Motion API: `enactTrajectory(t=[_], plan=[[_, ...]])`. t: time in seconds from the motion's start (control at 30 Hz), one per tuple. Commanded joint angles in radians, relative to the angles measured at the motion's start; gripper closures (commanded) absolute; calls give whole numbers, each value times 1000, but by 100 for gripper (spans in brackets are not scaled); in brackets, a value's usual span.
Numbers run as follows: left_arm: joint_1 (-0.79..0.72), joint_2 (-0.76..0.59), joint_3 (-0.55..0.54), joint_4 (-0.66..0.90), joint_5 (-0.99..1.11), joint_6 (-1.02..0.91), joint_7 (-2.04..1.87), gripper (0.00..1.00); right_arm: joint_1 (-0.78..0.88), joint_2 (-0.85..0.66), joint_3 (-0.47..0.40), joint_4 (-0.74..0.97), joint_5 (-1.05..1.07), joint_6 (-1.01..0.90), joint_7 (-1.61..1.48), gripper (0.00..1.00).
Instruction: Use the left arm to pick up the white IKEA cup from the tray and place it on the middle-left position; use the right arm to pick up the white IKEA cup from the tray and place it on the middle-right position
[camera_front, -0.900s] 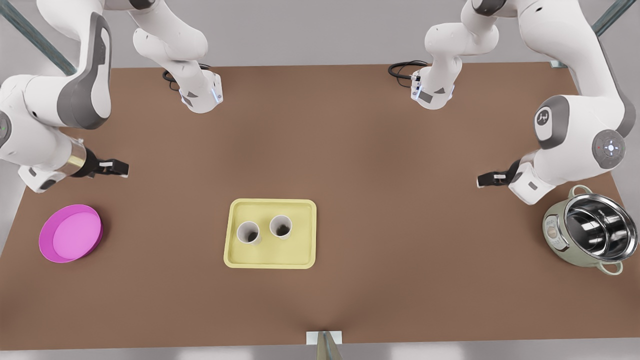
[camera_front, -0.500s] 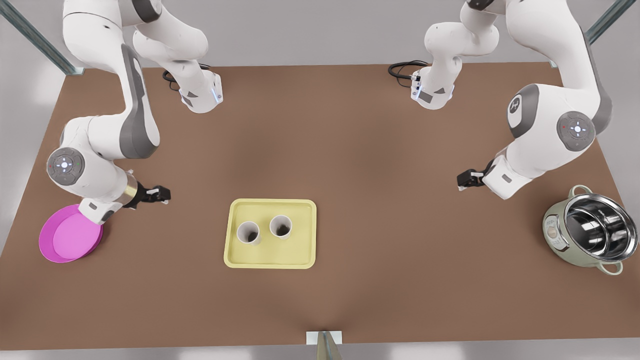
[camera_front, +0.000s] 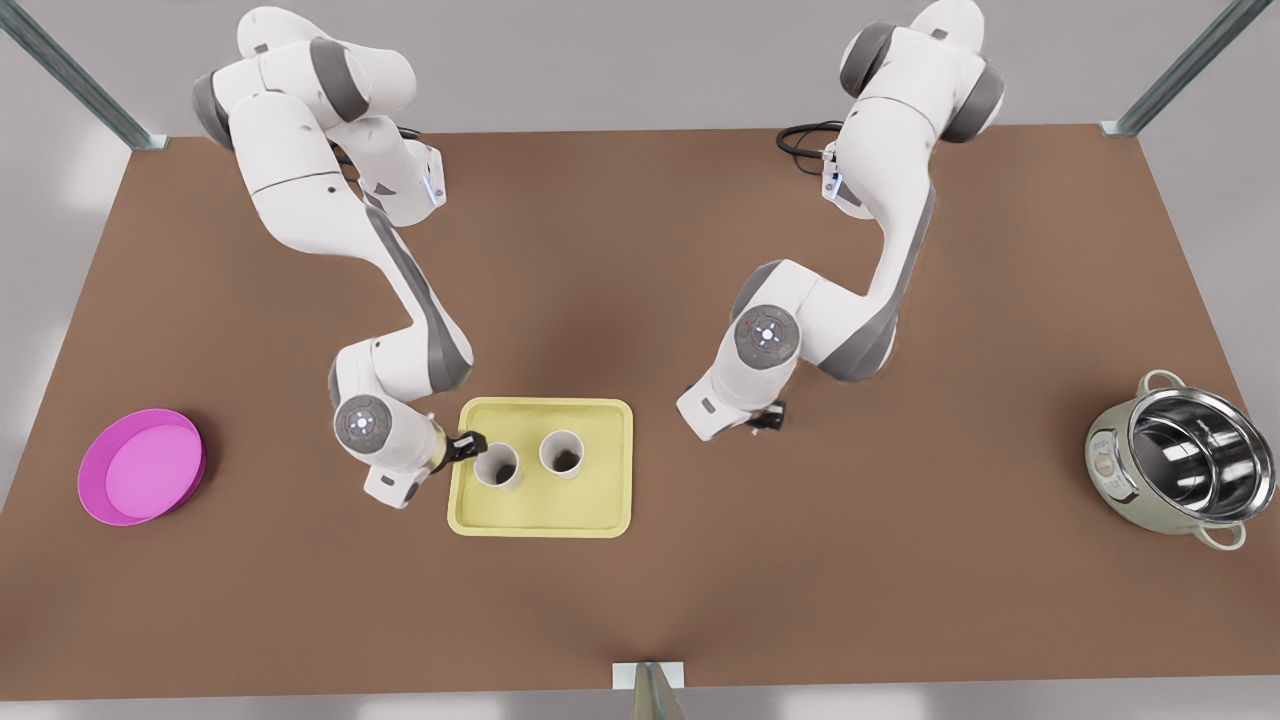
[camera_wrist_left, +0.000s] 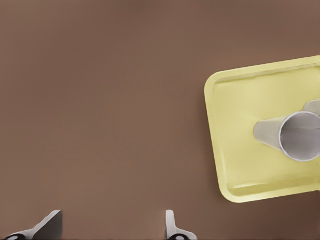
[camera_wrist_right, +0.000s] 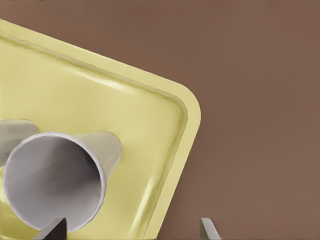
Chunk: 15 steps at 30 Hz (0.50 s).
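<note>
**Both cups on the tray, both grippers released**

The pale-yellow tray (camera_front: 540, 515) is seen at lower centre of the front view on the brown table (camera_front: 640, 280). Two white cups are stood upright on it side by side: the cup on the front view's left (camera_front: 497, 465) and the cup on the front view's right (camera_front: 562, 453). Neither cup is grasped.

The right gripper (camera_front: 468, 443) is found at the tray's edge on the front view's left, just beside the left-hand cup. It is carried by the right arm (camera_front: 400, 300), which has a brass-coloured wrist ring. In the right wrist view its fingers (camera_wrist_right: 207, 229) are seen spread apart and empty, with that cup's rim (camera_wrist_right: 55, 185) close in front of them and a rounded corner of the tray (camera_wrist_right: 150, 125) beyond.

The left gripper (camera_front: 768, 418) is held over bare table on the front view's right of the tray, apart from it, on the left arm (camera_front: 860, 290). In the left wrist view its fingers (camera_wrist_left: 172, 231) are parted and nothing is held; the tray (camera_wrist_left: 235, 150) and the nearer cup (camera_wrist_left: 300, 136) are seen farther off.

A pink plate (camera_front: 142, 467) is set at the far left of the front view and a steel pot (camera_front: 1180, 460) at the far right.
</note>
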Motion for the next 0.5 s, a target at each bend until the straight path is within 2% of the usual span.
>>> enactTrajectory(t=[0.0,0.03,0.07,0.17,0.27,0.33,0.43,0.47], plan=[[-48,39,2,20,77,124,-582,0,11,13,3,4,1,91,117,0],[-60,85,2,98,77,125,-604,0,10,23,2,10,7,97,119,1],[-91,196,9,227,77,118,-640,0,10,36,2,10,9,107,120,4],[-120,240,9,271,78,174,-685,0,10,66,0,20,10,160,120,4],[-163,279,12,290,81,218,-694,0,12,79,6,20,12,173,119,12],[-195,291,20,290,115,208,-725,0,12,92,21,21,12,173,120,13],[-228,303,34,290,117,213,-751,0,12,96,41,23,50,173,119,24],[-226,305,37,291,115,254,-746,0,12,96,41,23,50,173,115,34]])
